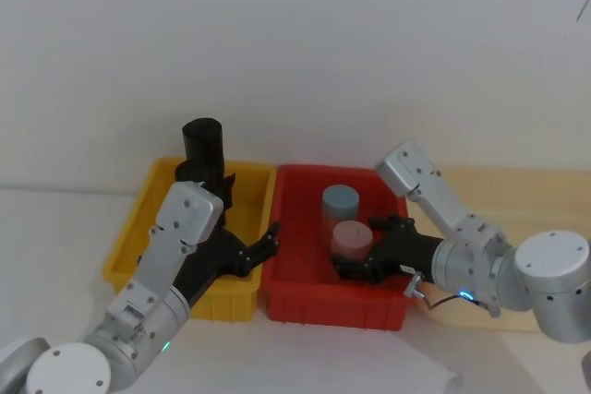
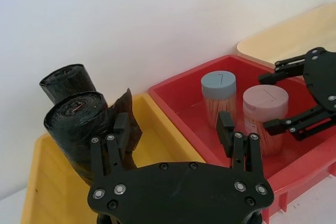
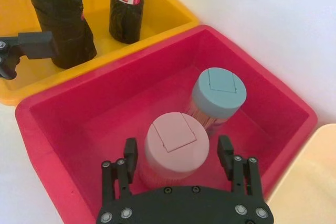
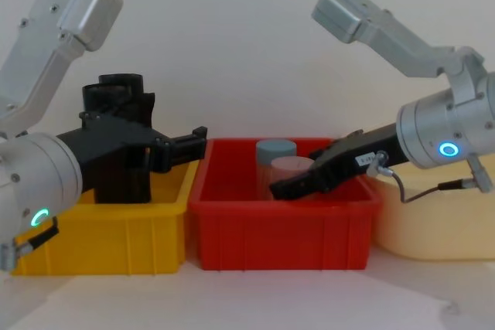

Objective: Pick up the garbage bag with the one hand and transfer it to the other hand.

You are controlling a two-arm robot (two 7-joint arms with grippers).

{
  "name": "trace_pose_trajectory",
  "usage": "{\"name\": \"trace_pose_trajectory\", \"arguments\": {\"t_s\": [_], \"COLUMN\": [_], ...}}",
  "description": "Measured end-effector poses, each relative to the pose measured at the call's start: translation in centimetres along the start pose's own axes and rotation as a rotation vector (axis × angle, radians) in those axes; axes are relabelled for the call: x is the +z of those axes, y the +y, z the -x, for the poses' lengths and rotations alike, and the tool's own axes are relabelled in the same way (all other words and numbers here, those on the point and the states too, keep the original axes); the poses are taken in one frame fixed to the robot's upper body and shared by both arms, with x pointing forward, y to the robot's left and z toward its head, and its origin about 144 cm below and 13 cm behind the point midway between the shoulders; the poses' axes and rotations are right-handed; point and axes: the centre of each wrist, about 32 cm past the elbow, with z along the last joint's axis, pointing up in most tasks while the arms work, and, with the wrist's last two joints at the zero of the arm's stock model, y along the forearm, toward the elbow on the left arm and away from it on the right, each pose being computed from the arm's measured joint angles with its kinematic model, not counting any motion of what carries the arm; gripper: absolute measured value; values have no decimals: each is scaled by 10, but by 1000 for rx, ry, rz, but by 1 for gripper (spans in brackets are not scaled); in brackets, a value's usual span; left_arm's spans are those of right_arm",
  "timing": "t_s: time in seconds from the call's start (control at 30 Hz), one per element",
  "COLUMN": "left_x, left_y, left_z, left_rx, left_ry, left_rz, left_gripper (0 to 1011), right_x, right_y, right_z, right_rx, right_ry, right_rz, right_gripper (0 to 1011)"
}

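Note:
The garbage bag (image 2: 79, 129) (image 3: 58, 19), a thick black roll with a jutting flap, stands upright in the yellow bin (image 2: 157, 135). My left gripper (image 2: 173, 127) (image 1: 251, 214), on the green-lit arm, is open just over the bin. One finger (image 3: 34, 45) rests against the bag's side, and the bag is beside the jaws, not between them. My right gripper (image 3: 178, 148) (image 1: 365, 260), on the blue-lit arm, hangs open in the red bin (image 3: 68, 129). A pink-lidded jar (image 3: 176, 140) sits between its fingertips.
A slimmer black roll (image 3: 126, 9) (image 2: 65, 80) stands behind the bag in the yellow bin. A blue-lidded jar (image 3: 218, 93) stands next to the pink one. A beige tray (image 1: 526, 196) lies right of the red bin, and a white wall runs close behind.

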Motion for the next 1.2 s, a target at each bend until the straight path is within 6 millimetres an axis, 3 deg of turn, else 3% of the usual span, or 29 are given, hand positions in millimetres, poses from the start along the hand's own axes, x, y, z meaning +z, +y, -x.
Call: {"name": "trace_pose_trajectory", "arguments": {"t_s": [0.3, 0.87, 1.2], "left_x": [0, 0, 0], "left_y": [0, 0, 0], "left_z": [0, 0, 0], "left_rx": [0, 0, 0], "left_ry": [0, 0, 0], "left_rz": [0, 0, 0], "left_gripper": [1000, 1000, 1000], "right_x": [1, 7, 27], "right_y": [4, -4, -39], "right_z": [-1, -3, -15], "right_rx": [6, -22, -110], "right_ry": [-5, -25, -69], "right_rz": [7, -21, -106], "right_gripper": [718, 709, 709]}}
